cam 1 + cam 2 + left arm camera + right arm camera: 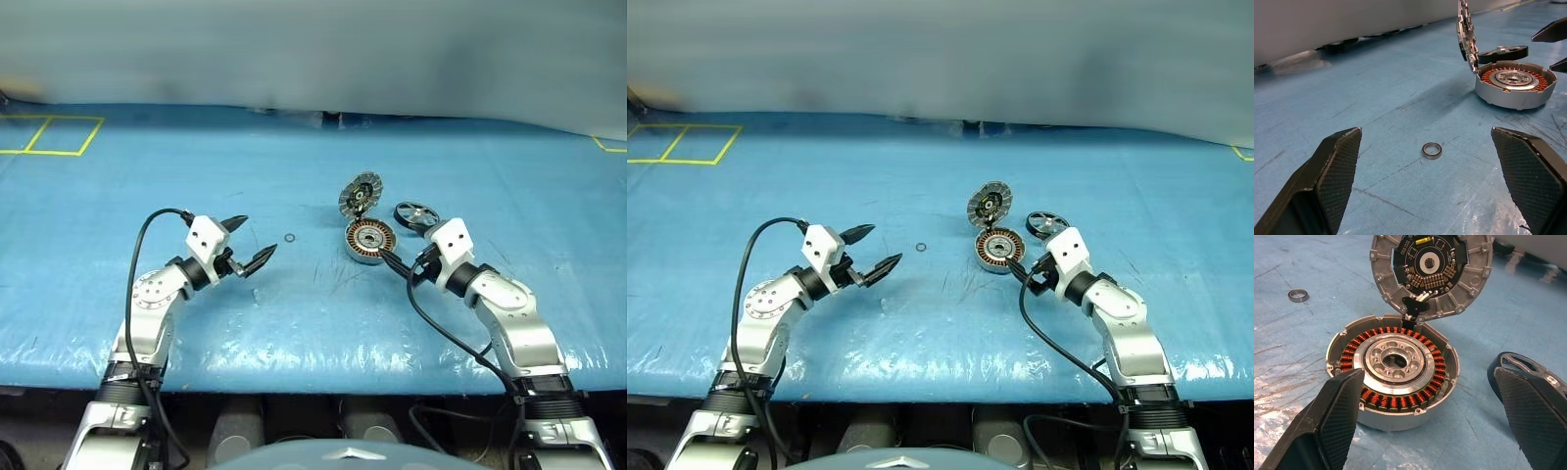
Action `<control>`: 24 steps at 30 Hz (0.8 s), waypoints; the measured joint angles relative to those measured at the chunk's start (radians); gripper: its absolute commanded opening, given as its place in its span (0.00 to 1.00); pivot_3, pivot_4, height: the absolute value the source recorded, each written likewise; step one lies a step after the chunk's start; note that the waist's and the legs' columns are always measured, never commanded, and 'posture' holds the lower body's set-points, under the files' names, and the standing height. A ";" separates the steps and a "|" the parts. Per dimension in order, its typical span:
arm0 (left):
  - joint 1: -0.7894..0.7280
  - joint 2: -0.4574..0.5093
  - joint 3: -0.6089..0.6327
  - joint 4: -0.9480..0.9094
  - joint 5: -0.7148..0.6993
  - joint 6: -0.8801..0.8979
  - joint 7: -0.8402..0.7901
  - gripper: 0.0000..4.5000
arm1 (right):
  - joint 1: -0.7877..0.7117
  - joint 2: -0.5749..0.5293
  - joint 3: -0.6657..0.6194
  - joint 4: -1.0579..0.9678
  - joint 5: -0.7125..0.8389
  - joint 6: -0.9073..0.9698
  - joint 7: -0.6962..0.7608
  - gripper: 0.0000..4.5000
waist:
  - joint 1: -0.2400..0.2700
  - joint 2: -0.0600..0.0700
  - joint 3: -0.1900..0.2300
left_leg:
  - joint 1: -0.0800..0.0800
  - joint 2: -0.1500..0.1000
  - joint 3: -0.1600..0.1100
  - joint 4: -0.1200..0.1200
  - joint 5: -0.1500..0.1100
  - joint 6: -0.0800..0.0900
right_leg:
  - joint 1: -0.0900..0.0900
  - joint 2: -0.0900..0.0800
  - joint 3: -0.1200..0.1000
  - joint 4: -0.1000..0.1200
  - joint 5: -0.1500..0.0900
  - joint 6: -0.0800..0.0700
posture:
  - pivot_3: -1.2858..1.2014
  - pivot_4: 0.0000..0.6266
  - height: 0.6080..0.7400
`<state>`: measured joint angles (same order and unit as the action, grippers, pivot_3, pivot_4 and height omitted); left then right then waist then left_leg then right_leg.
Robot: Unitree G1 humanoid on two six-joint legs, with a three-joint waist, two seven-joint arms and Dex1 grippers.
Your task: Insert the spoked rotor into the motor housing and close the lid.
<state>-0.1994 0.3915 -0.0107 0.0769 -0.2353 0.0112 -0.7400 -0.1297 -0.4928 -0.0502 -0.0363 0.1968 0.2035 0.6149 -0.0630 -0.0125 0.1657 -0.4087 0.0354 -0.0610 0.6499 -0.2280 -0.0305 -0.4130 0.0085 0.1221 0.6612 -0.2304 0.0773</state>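
Standing propped open on its hinge, the lid [1431,276] leaves the motor housing [1393,369] exposed just ahead of the right claw [1022,272], released and empty. The spoked rotor [416,214] is left beside that claw. The left claw [252,242], also released, is held well apart.

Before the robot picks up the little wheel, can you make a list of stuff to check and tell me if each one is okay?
1. Lid standing open, out of the way: ok.
2. Motor housing empty inside, copper windings showing, ready for the wheel: ok.
3. Spoked rotor lying free on the blue table, beside the housing, nothing on top: ok.
4. Right gripper open with nothing in it, close to the housing: ok.
5. Left gripper open with nothing in it: ok.
6. Small ring lying apart from the housing, not in the way: ok.
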 measured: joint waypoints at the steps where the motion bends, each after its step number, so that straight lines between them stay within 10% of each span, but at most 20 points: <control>1: -0.003 -0.004 0.000 0.000 0.000 0.000 0.003 1.00 | 0.003 0.000 -0.004 -0.003 0.008 0.000 0.000 0.99 | 0.000 0.000 0.000 | 0.000 0.000 0.000 0.000 0.000 0.000 | 0.000 0.000 0.000 0.000 0.000 0.000 | 0.52 0.24 1.00; 24: -0.006 -0.011 -0.008 0.000 0.003 0.000 0.014 1.00 | 0.015 0.004 -0.007 -0.010 0.028 0.004 -0.001 0.99 | 0.000 0.000 0.000 | 0.000 0.000 0.000 0.000 0.000 0.000 | 0.000 0.000 0.000 0.000 0.000 0.000 | 0.52 0.24 1.00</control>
<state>-0.2050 0.3802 -0.0191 0.0769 -0.2323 0.0114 -0.7260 -0.1146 -0.4888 -0.0571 -0.0467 0.2245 0.2071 0.6136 -0.0629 -0.0125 0.1657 -0.4087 0.0354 -0.0609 0.6499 -0.2280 -0.0305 -0.4130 0.0086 0.1221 0.6612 -0.2304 0.0773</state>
